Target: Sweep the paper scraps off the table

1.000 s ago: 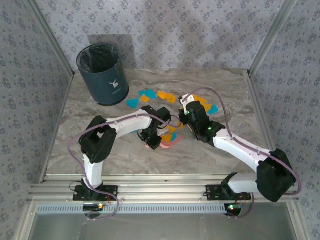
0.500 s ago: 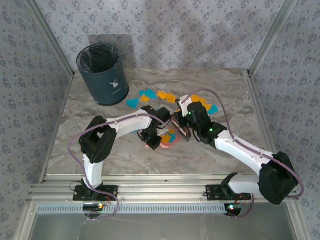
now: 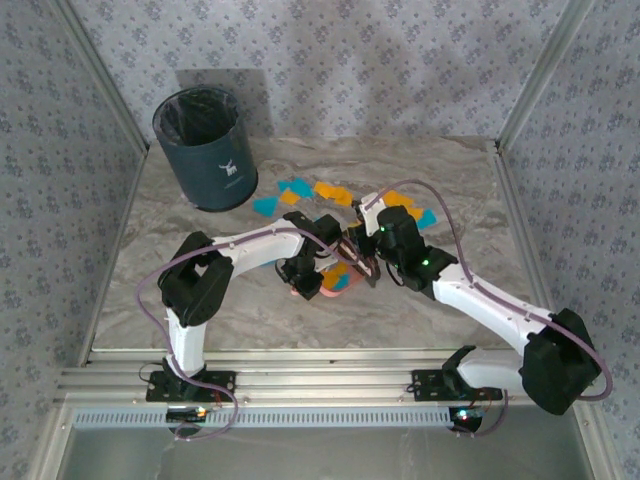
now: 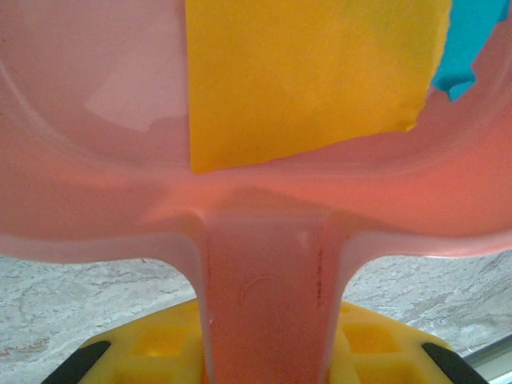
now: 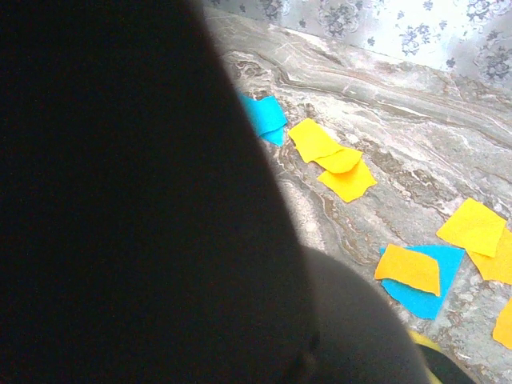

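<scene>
Evidently the sweeping is under way but far from finished. The pink dustpan (image 4: 256, 208) is held low on the table (image 3: 150, 250), near its middle, its handle grasped firmly by the left gripper (image 4: 268, 352), with the yellow fingers (image 4: 160, 348) pressed on either side. At least three scraps are seen gathered in the pan: two or more orange scraps (image 4: 312, 72) and at least one teal scrap (image 4: 472, 40).

The right gripper (image 3: 362, 248) is placed just right of the pan's mouth with its jaws clenched. A dark tool, judged to be a brush (image 5: 120, 200), appears to be gripped in them, though its shape cannot be made out clearly.

Most of the paper scraps (image 3: 330, 192) are left on the table, spread in a band on the far side of the pan and to its right, between the arms and the far wall. In the right wrist view about nine loose pieces can be counted, roughly seven orange and two teal. Further pieces are seen from above at the far left, so the full number cannot be fixed.

One dark bin (image 3: 205, 150) is stood at the far left corner. No emptying into it has been done yet.
</scene>
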